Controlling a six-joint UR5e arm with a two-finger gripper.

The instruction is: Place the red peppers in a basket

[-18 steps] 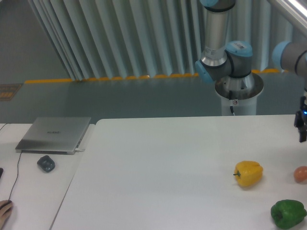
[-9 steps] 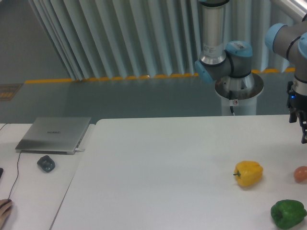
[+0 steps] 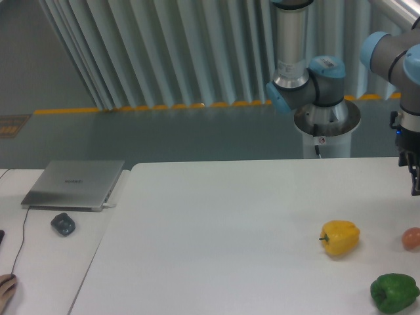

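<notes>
- The gripper (image 3: 413,172) is hanging at the frame's 3 o'clock edge, above the white table (image 3: 230,223); it is partly cut off, and whether its jaws are open or closed cannot be told.
- No red pepper is showing anywhere in view, and no basket is showing either; both are presumably lying outside the frame.
- Showing instead, toward 4 o'clock, are a yellow pepper (image 3: 340,237), a pale orange-pink fruit (image 3: 411,238) half cut by the edge just below the gripper, and a green pepper (image 3: 394,293) nearer 5 o'clock.
- The direction in which the red pepper is pointing, and its long axis, cannot be reported, since it is not being seen.
- Judging by its kind, such a pepper is likely proving light, hollow, firm-walled and glossy, so somewhat slippery; the jaws would best be closing across the widest part of the body with moderate force, not on the stem.
- A closed laptop (image 3: 74,184) and a small dark mouse (image 3: 63,224) are sitting at 9 o'clock, well apart from the produce.
</notes>
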